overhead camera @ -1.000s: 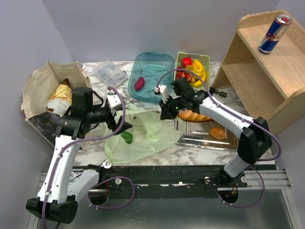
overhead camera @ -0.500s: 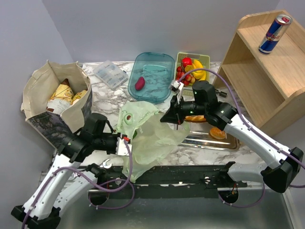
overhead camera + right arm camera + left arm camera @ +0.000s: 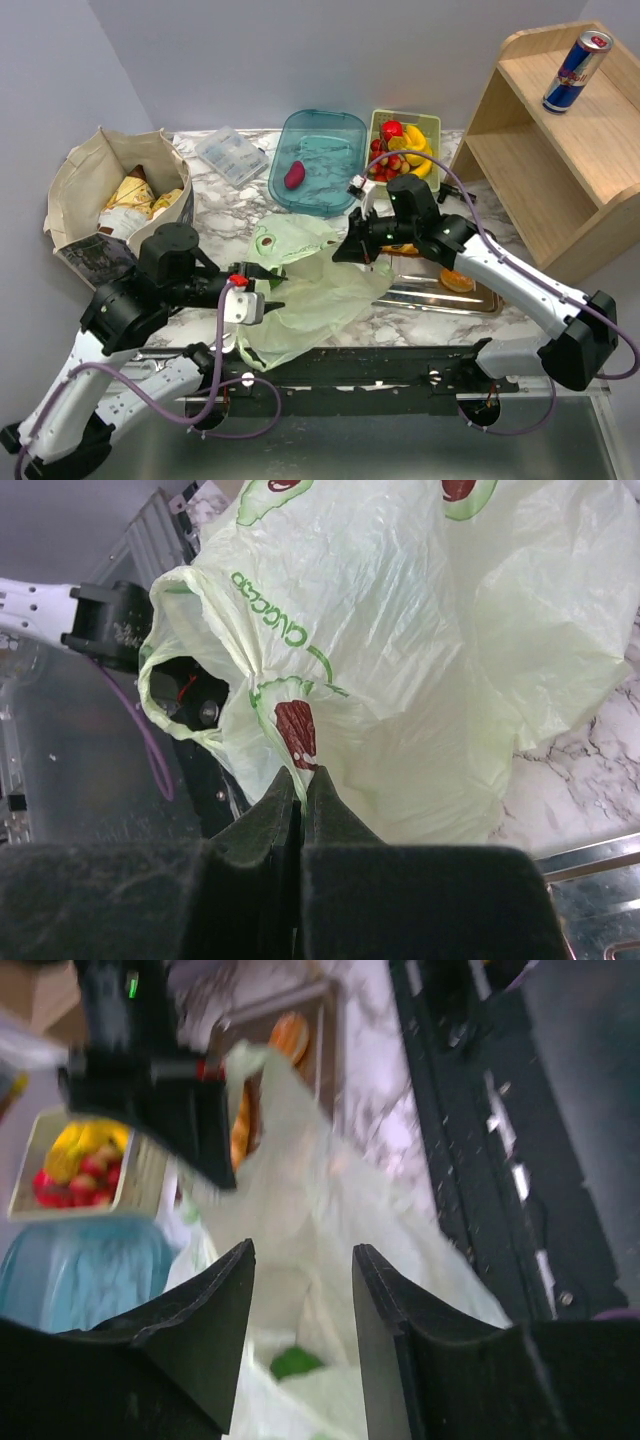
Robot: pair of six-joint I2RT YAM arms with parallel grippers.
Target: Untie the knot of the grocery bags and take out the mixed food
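Top external shows, nearest the arm bases, the left pincer (image 3: 268,288) at the near-left edge of the pale green bag (image 3: 320,290), which lies crumpled on the marble worktop (image 3: 210,215) between the two arms. The left wrist view shows its fingers standing apart, gripping nothing, with bag fabric just beyond and a small green item (image 3: 295,1362) low among the folds, too blurred to name. At the bag's far-right edge the right pincer (image 3: 345,250) is clamped together on a pinch of the fabric; the right wrist view shows a red-brown print right at its tips and a handle loop (image 3: 175,670) hanging open to one side. Just right of the bag sits a metal tray (image 3: 430,293) holding a bun (image 3: 457,278) and a bread loaf (image 3: 405,247), the loaf largely covered by the right arm. To the left stands a beige tote (image 3: 80,165) with crisp bags (image 3: 130,192) inside. Farther back lie a clear wrapped pack (image 3: 232,153), a teal tub (image 3: 330,150) containing one magenta-red vegetable (image 3: 293,176), and a yellow-green tray (image 3: 432,122) of strawberries (image 3: 385,160) and bananas (image 3: 415,148). At far right a wooden shelf (image 3: 520,170) carries a drink can (image 3: 577,70).
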